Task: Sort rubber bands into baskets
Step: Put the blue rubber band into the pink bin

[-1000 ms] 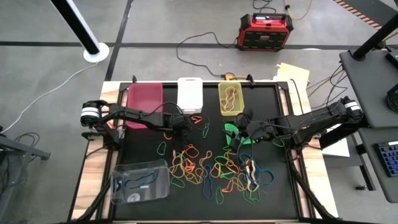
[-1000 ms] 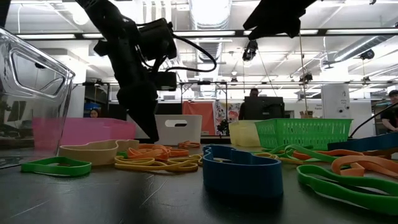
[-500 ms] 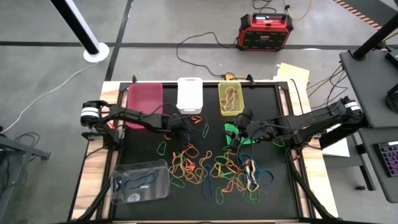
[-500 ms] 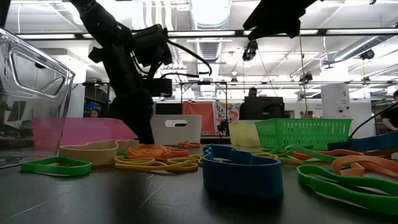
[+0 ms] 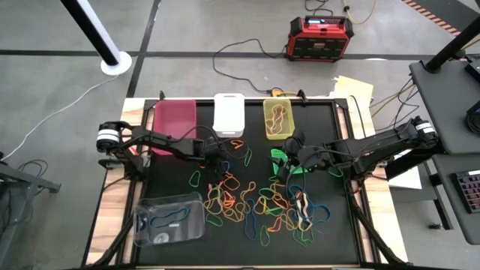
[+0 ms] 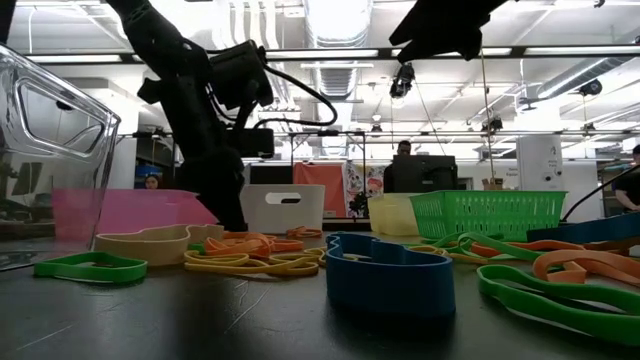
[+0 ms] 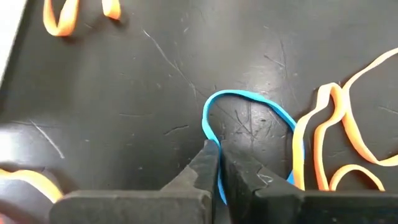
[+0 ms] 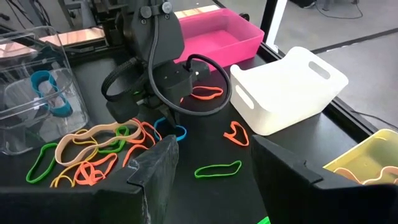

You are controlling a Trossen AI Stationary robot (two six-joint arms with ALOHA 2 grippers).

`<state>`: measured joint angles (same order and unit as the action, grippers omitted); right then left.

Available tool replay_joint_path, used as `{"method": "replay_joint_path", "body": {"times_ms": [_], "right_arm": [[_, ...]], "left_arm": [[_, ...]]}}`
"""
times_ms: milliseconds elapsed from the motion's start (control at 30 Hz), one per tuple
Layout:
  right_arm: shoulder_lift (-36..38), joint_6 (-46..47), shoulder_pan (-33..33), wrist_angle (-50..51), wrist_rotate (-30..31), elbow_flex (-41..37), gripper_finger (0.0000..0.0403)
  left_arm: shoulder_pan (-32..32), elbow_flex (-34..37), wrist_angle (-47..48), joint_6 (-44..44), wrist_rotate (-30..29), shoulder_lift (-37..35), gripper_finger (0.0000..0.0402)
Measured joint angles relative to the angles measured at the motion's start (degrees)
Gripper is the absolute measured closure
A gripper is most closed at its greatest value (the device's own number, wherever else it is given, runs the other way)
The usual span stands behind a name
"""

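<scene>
Many rubber bands (image 5: 262,206) in orange, yellow, green, blue and red lie loose on the black mat. My left gripper (image 5: 217,159) is down at the mat near the white basket (image 5: 229,114), shut on a blue rubber band (image 7: 249,118). My right gripper (image 5: 289,154) hangs open above the small green mesh basket (image 5: 291,166), with nothing between its fingers. The pink basket (image 5: 175,118) and the yellow-green basket (image 5: 277,118) stand along the far edge. The clear basket (image 5: 169,219) stands at the near left with a blue band inside. My left gripper pinches one strand of the blue band's loop (image 7: 217,163) between its two fingertips. The fingers come from above, slanting steeply down. The rest of the loop (image 7: 273,115) lies flat and slack on the mat beyond the fingertips.
An orange band (image 7: 329,143) lies right beside the blue one and overlaps its edge. More orange bands (image 8: 208,93) lie near the white basket. A red-black box (image 5: 319,37) and cables are on the floor beyond the table. Bare mat shows between the left gripper and the pink basket.
My left gripper has shut on the blue band at the mat. The band still lies flat where it was. The right arm has kept still.
</scene>
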<state>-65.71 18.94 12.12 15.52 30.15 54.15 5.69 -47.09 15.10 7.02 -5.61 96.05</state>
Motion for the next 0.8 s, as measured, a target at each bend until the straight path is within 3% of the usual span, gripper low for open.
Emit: {"method": "replay_joint_path", "body": {"times_ms": [233, 467, 600, 800], "right_arm": [[0.00, -0.04, 0.00, 0.01, 0.00, -0.04, 0.0207], [0.00, -0.07, 0.00, 0.03, 0.00, -0.07, 0.0207], [0.00, -0.09, -0.04, 0.01, 0.00, -0.07, 0.0207], [0.00, -0.17, -0.04, -0.16, 1.22, -0.07, 0.0207]], "left_arm": [[-0.40, -0.77, 0.39, -1.47, -0.18, -4.48, 0.0401], [-0.33, -0.79, 4.88, -2.93, -0.18, -15.79, 0.0402], [-0.28, -0.83, 10.17, -3.55, -5.24, -23.83, 0.0402], [2.12, -0.83, 24.38, 0.19, -18.88, -33.58, 0.0401]]}}
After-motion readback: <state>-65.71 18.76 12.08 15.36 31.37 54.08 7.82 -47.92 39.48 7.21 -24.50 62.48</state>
